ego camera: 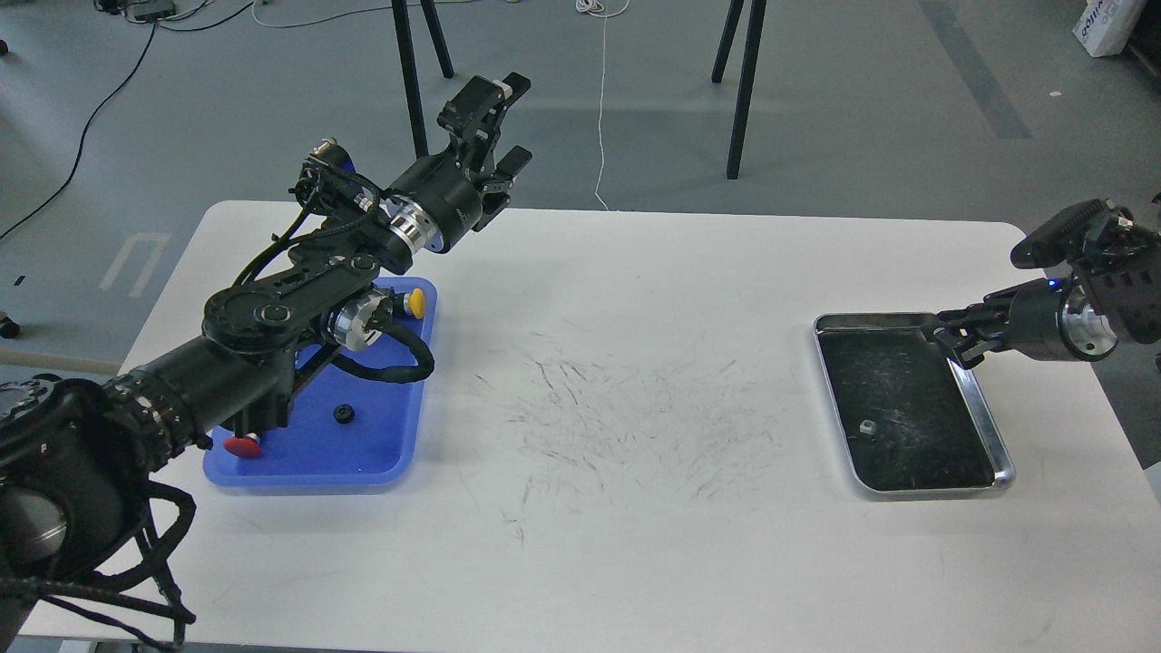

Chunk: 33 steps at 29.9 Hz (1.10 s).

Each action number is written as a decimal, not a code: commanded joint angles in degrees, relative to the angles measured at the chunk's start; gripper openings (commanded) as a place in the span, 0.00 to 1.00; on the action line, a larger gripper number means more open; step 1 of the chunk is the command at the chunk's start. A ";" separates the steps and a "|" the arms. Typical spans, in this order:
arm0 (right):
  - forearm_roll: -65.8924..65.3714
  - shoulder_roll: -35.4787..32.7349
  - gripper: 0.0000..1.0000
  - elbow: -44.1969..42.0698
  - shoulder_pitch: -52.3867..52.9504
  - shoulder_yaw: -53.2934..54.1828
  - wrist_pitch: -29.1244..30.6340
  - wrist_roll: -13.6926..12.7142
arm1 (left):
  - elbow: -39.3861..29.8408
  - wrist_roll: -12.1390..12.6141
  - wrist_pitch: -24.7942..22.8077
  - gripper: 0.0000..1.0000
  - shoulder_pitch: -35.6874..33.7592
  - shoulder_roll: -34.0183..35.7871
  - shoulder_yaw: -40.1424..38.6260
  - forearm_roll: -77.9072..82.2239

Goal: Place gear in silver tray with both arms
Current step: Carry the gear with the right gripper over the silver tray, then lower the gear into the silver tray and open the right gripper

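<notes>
The silver tray (992, 433) lies at the right of the white table. Nothing rests on its dark bottom. My right gripper (954, 336) hovers over the tray's far right corner, open and empty. My left gripper (514, 121) is raised above the table's far edge at the left, open and empty, pointing up and away.
A blue plastic tray (372, 453) lies under my left arm, holding a small black gear (343, 414), a yellow piece (416, 300) and a red piece (242, 444). Black stand legs (739, 91) rise behind the table.
</notes>
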 commanded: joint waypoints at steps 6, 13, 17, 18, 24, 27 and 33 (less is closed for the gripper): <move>1.49 4.22 0.05 -5.63 -2.81 0.70 -1.50 0.06 | 0.09 0.00 0.00 1.00 0.19 0.26 0.00 0.00; 3.60 7.74 0.05 -9.59 -3.17 0.17 -1.50 0.06 | 0.09 0.00 -0.09 1.00 0.10 0.35 0.00 0.00; 3.60 8.26 0.05 -9.77 -4.05 0.43 -1.68 0.06 | 0.35 0.00 -0.18 1.00 0.19 0.44 0.00 0.00; 3.60 8.44 0.05 -9.77 -4.22 0.35 -1.76 0.06 | 0.36 0.00 -0.18 1.00 0.19 0.44 0.00 0.00; 3.60 9.23 0.06 -10.73 -4.92 0.44 -1.94 0.06 | 0.36 0.00 -0.18 1.00 0.54 0.44 0.00 0.00; 3.69 9.23 0.06 -10.73 -5.01 0.44 -1.94 0.06 | 0.36 0.00 -0.18 1.00 0.54 0.44 0.00 0.00; 3.69 9.14 0.11 -10.82 -5.45 0.70 -2.03 -0.08 | 0.36 0.00 -0.09 1.00 0.89 0.44 0.09 0.00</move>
